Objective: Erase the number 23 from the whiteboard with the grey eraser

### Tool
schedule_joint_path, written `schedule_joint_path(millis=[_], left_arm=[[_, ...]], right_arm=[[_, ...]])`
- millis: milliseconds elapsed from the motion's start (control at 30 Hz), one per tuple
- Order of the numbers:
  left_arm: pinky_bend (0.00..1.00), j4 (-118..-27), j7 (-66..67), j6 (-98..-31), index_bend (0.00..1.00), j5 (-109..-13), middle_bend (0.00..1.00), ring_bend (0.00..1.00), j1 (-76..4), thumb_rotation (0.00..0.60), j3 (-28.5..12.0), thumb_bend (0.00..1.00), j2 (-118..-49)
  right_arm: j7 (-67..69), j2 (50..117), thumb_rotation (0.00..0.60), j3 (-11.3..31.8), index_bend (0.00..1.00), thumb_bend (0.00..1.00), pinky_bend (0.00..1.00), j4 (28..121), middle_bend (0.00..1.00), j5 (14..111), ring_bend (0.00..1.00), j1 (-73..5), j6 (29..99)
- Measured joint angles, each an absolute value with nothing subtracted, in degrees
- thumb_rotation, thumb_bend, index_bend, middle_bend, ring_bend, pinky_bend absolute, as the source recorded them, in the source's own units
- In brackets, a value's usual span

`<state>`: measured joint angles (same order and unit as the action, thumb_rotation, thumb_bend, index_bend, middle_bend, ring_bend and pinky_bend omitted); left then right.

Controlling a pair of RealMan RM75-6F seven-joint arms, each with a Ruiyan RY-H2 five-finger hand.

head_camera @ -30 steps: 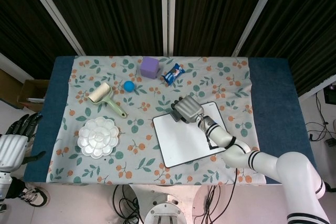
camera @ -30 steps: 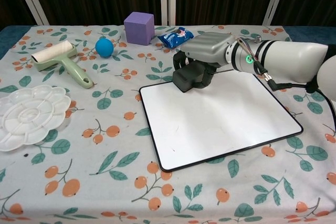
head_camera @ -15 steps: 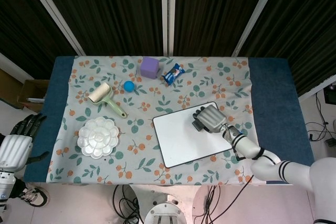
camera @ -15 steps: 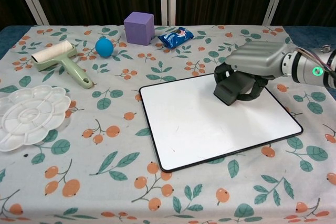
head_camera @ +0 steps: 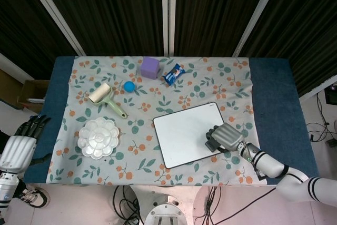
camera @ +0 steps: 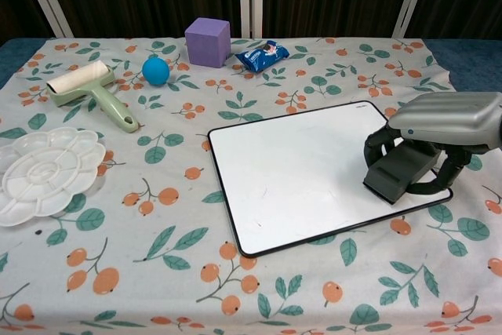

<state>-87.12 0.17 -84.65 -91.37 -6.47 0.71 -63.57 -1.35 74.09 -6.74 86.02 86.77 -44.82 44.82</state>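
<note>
Right hand (camera: 439,127) grips the grey eraser (camera: 400,170), fingers wrapped over its top and sides, pad down on the whiteboard (camera: 306,174). Compared with a second ago the hand has swept clear across the board: then it sat near the middle of the far edge, half a second ago it was near the far right corner, now it is at the near right corner, eraser just inside the black frame. In the head view the same hand (head_camera: 225,136) sits at the board's lower right.

Board surface reads blank white in both views; no digits of 23 visible, only a few faint specks in the chest view, too small to identify. Judgement: the wipe has covered the writing area and the erasing looks done or nearly so; what is left is probably lifting off and putting the eraser down.

Left hand (head_camera: 20,146) hangs off the table's left edge, holding nothing, fingers extended and apart.

Lint roller (camera: 90,90), paint palette (camera: 45,172), blue ball (camera: 155,70), purple cube (camera: 208,41) and snack packet (camera: 263,56) lie in unchanged spots.
</note>
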Motion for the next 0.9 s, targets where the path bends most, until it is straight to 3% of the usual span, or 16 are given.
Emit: schedule_joint_path(millis=[233,433,667,900], left_arm=[[0.16,-87.5,0.3,-85.1,0.08,-91.3,0.07,0.04,-6.4,0.600,0.5,0.00,-63.4],[0.16,-87.5,0.3,-84.9,0.08,-91.1,0.07,0.04,-6.5,0.600,0.4,0.00,-63.6],[0.16,-87.3,0.7,-83.7,0.08,-90.8,0.07,0.04,-7.1,0.600,0.4,0.00,-64.2],[0.16,-87.9,1.6,-83.2,0.08,-91.1,0.07,0.04,-7.6,0.600,0.3,0.00,-64.4]], right_arm=[[3.1,69.6,0.600,-4.3,0.90,0.34,0.55,88.3,0.72,88.6,0.64,-44.1,50.6],[-0.2,70.0,0.600,-0.1,0.90,0.34,0.55,80.6,0.72,86.7,0.64,-42.5,56.4],[-1.9,74.7,0.600,1.4,0.90,0.34,0.55,67.3,0.72,79.0,0.64,-39.6,53.9],[-0.9,80.1,0.600,3.0,0.89,0.34,0.55,60.8,0.72,73.6,0.63,-37.8,49.3]])
